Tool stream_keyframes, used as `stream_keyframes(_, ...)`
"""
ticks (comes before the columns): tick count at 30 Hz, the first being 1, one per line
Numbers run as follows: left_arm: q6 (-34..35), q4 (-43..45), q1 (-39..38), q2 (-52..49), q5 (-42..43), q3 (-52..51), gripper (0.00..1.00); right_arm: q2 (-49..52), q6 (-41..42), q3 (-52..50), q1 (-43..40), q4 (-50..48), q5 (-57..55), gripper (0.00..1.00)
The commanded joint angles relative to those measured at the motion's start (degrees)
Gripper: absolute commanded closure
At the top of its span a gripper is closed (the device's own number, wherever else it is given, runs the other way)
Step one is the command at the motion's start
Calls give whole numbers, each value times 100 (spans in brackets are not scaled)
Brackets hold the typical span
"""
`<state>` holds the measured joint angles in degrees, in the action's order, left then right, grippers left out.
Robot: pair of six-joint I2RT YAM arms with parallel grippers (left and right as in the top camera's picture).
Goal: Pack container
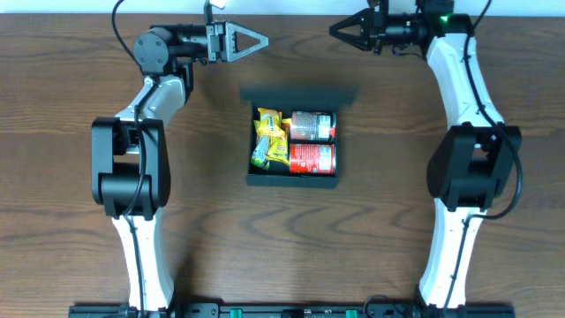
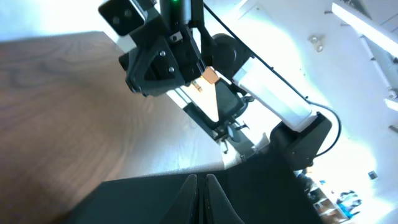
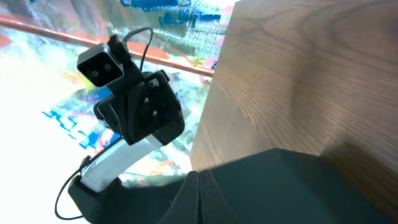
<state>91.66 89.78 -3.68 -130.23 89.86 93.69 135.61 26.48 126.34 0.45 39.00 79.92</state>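
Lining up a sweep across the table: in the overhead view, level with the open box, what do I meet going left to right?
left arm → yellow packets → red cans → right arm. The packets and cans both lie inside the open container.

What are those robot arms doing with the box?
Nothing is being held right now. The box sits open in the middle of the table with two red cans and yellow packets inside. The left gripper and right gripper are shut and empty, beyond its far side.
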Motion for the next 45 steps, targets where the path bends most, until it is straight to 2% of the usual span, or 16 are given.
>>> stream_keyframes(1,219,109,-105,-68,68,92,94,-103,-125,9,-210,7,90,98)
stream_keyframes(7,109,109,-74,-57,68,92,94,-103,-149,9,-361,103,92,99)
stream_keyframes(16,136,92,404,-9,11,490,94,-697,-960,9,-426,337,181,98)
stream_keyframes(20,-605,-127,527,-9,68,1134,94,-1169,-1069,9,-433,348,-96,98)
stream_keyframes(22,-1342,-551,669,-9,-7,1360,94,-1429,-1233,9,-472,581,-557,79)
stream_keyframes(24,-1847,-1241,835,-9,-417,1412,94,-1635,-1379,9,-518,697,-835,56)
stream_keyframes(25,-1596,-1847,927,-9,-885,1412,85,-1731,-1325,9,-531,723,-1058,37)
stream_keyframes(26,-1276,-2503,1014,-9,-1287,1412,62,-1829,-1141,9,-540,776,-1423,23)
stream_keyframes(27,-1172,-3117,1088,-9,-1711,1410,67,-1926,-942,9,-542,866,-1937,19)
stream_keyframes(29,-1239,-4024,1130,-9,-2461,1412,63,-2103,-608,9,-540,1043,-2835,15)
stream_keyframes(30,-1408,-4159,1128,-9,-2712,1412,55,-2201,-612,9,-538,1152,-3248,7)
stream_keyframes(31,-1729,-4367,1126,-9,-2850,1412,20,-2293,-612,9,-522,1316,-3735,1)
stream_keyframes(32,-2039,-4684,1115,-9,-2924,1412,4,-2374,-616,9,-507,1506,-4275,1)
stream_keyframes(40,-4336,-8306,1132,81,-4634,1429,4,-2640,-1021,9,-363,3014,-8032,1)
stream_keyframes(42,-5580,-9746,1078,273,-5521,1541,4,-2636,-1104,9,-264,3300,-9001,1)
stream_keyframes(45,-7576,-11864,859,654,-7925,1873,4,-2634,-1132,9,-114,3604,-10083,1)
